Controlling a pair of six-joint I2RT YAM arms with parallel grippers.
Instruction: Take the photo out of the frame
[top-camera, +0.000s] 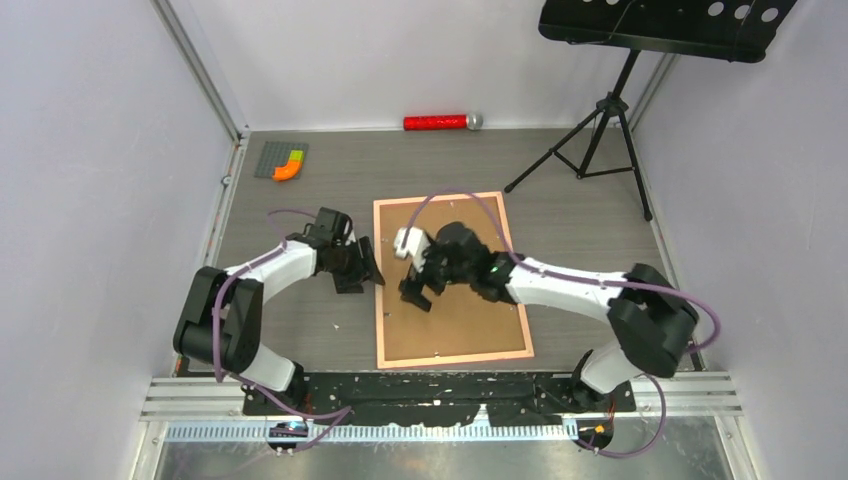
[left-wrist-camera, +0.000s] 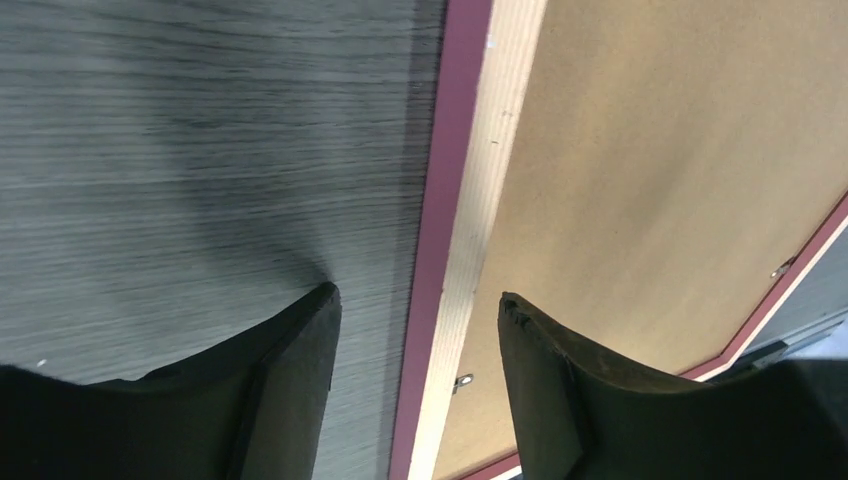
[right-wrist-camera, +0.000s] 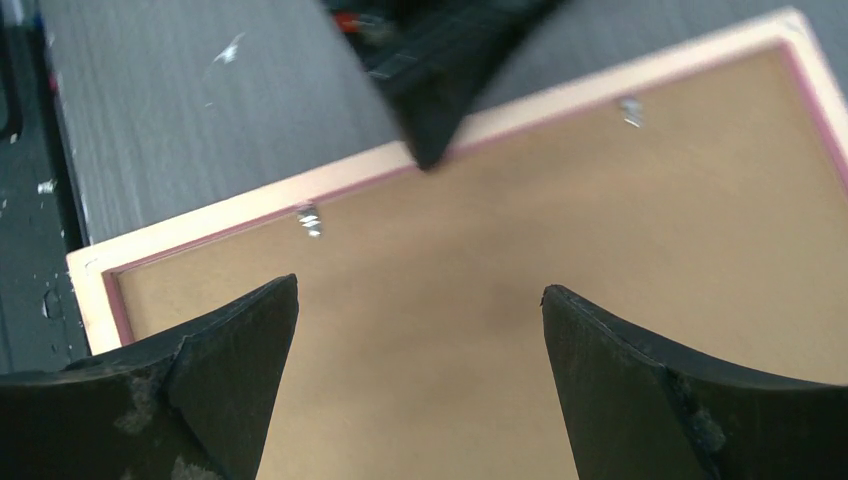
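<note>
The frame (top-camera: 455, 357) lies face down on the table, its pale pink rim round the plain brown backing board (top-camera: 470, 325). The photo is hidden under the board. My left gripper (top-camera: 368, 268) is open and empty at the frame's left edge. In the left wrist view (left-wrist-camera: 415, 300) its fingers straddle the rim (left-wrist-camera: 480, 200), one over the table, one over the board (left-wrist-camera: 650, 150). My right gripper (top-camera: 420, 285) is open and empty above the board's upper left part. The right wrist view (right-wrist-camera: 420, 290) shows the board (right-wrist-camera: 500, 250), the rim (right-wrist-camera: 250, 205) and a metal clip (right-wrist-camera: 310, 220).
A red cylinder with a silver cap (top-camera: 440, 122) lies at the back wall. A grey baseplate with orange and green bricks (top-camera: 281, 160) sits back left. A music stand's tripod (top-camera: 590, 150) stands back right. Walls close in on both sides.
</note>
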